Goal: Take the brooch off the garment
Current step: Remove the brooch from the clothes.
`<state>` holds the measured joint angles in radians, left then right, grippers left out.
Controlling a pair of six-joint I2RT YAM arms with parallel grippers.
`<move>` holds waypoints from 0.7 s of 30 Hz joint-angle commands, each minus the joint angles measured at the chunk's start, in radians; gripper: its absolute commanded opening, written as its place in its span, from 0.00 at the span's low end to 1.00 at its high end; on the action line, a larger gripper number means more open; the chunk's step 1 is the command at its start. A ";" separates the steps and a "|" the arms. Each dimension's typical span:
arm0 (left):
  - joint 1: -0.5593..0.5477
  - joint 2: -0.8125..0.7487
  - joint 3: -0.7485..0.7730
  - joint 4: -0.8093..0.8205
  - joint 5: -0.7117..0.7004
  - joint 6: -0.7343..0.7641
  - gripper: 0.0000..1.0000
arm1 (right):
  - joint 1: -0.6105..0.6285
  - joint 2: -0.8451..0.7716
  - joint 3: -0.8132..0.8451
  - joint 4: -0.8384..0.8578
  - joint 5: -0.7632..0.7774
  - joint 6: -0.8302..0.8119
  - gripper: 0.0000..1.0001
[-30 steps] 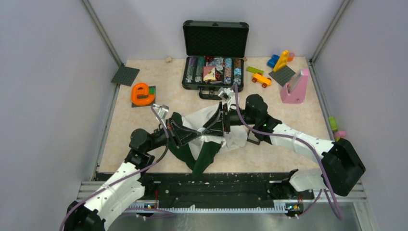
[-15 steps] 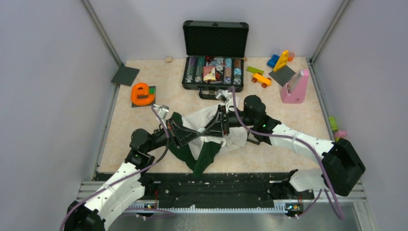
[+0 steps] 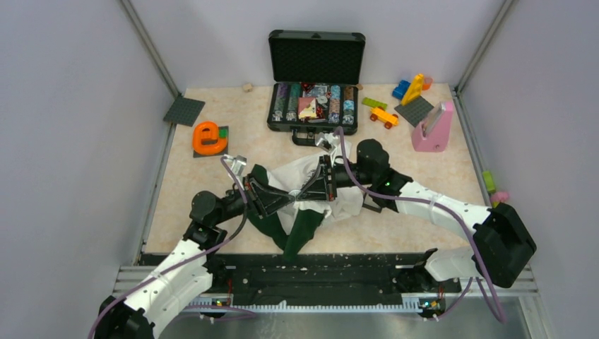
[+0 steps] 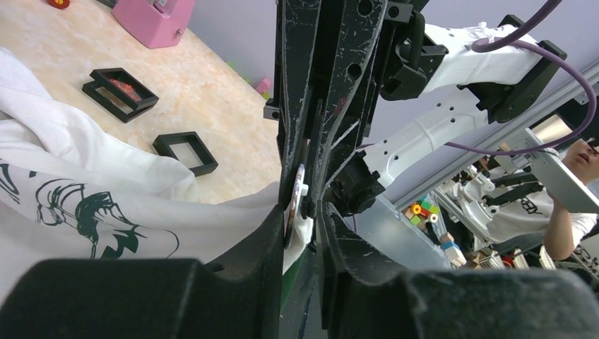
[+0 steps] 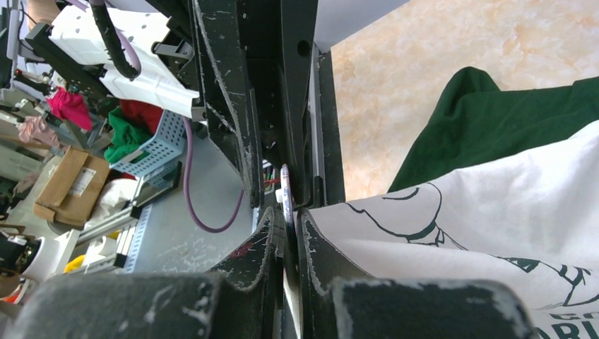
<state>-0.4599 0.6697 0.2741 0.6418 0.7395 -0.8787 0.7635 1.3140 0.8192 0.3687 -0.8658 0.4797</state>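
1. Brooch (image 4: 294, 201): seen edge-on as a small thin disc, it sits at a raised fold of white cloth near the middle of the garment (image 3: 300, 171), right where my two sets of fingers meet.
2. My left pincer (image 4: 302, 215) reaches in from the garment's left side. Its fingers stand a little apart, with the cloth fold and the brooch in the gap between them.
3. My right pincer (image 5: 287, 219) reaches in from the garment's right side. Its fingers are pressed almost together, pinching the brooch by its thin edge.
4. The garment lies crumpled on the worktop (image 3: 191, 183), white printed cloth uppermost and dark green cloth spilling out at its left and near sides.
5. Beyond the garment's far edge stands an open black case (image 3: 316, 63). Off the garment's far-left corner lies an orange letter "e" (image 3: 207, 138).
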 commanded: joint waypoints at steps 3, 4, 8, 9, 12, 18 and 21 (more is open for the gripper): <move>-0.005 -0.030 0.007 0.127 0.026 -0.039 0.29 | 0.002 0.005 0.040 -0.030 0.044 -0.029 0.00; -0.005 -0.032 0.006 0.124 0.026 -0.040 0.29 | -0.003 0.004 0.039 -0.032 0.046 -0.029 0.00; -0.004 -0.047 0.004 0.106 0.033 -0.029 0.21 | -0.027 -0.002 0.023 0.013 0.016 0.011 0.00; -0.003 -0.048 0.003 0.104 0.036 -0.028 0.18 | -0.031 -0.005 0.020 0.022 0.007 0.020 0.00; -0.003 -0.036 0.005 0.113 0.059 -0.029 0.14 | -0.033 -0.008 0.024 0.025 -0.006 0.025 0.00; -0.003 -0.007 -0.001 0.152 0.086 -0.043 0.19 | -0.041 -0.002 0.024 0.068 -0.041 0.060 0.00; -0.004 -0.011 -0.002 0.151 0.089 -0.045 0.20 | -0.050 -0.007 0.016 0.090 -0.050 0.079 0.00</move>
<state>-0.4587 0.6666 0.2672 0.6910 0.7696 -0.8967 0.7441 1.3140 0.8192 0.3790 -0.9272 0.5316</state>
